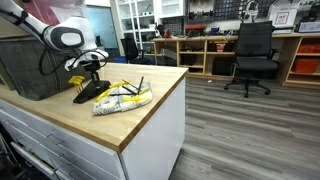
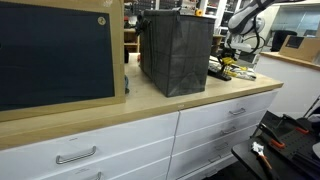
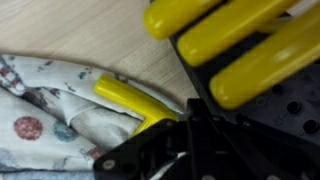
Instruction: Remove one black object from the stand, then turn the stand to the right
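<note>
Black perforated stand (image 3: 292, 112), glossy rounded yellow rods (image 3: 235, 40), crinkled bag (image 3: 55, 115)

Glossy yellow plastic is being shown by the pieces (image 3: 240, 40); matt black on the stand (image 3: 290, 110). Matt wood grain is being seen on the countertop (image 3: 80, 25); crinkled printed cloth on the bag (image 1: 122, 98).

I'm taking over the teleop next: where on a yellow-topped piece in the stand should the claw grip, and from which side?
Grip a yellow handle, clear of the stand. They sit close side by side, so probably an end one, closing across its width, coming from above, where the claw hangs. Mind the bag right beside.
</note>
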Controlling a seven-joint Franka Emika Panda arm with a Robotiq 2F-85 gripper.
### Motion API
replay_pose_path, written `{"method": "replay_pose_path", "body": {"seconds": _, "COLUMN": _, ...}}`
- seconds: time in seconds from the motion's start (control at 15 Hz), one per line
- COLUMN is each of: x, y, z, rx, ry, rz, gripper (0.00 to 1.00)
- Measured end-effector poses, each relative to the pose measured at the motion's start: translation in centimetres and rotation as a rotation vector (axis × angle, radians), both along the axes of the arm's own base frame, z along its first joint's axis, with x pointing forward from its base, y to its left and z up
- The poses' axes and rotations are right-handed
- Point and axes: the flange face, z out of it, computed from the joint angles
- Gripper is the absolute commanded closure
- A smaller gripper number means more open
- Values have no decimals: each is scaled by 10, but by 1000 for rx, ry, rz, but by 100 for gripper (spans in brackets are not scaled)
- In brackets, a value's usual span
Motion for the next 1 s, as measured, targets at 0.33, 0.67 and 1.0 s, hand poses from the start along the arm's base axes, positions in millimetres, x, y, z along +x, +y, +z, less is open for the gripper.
{"method": "replay_pose_path", "body": {"seconds": 0.33, "x": 0, "y": 8, "z": -4, "rx": 7, "ry": 6, "rz": 6, "gripper": 100}}
{"method": "replay_pose_path", "body": {"seconds": 0.67, "x": 1, "y": 17, "z": -4, "rx": 19, "ry": 5, "rz": 11, "gripper": 100}}
{"method": "replay_pose_path", "body": {"seconds": 1.0, "x": 1, "y": 21, "z": -4, "rx": -4, "ry": 9, "rz": -2, "gripper": 100}}
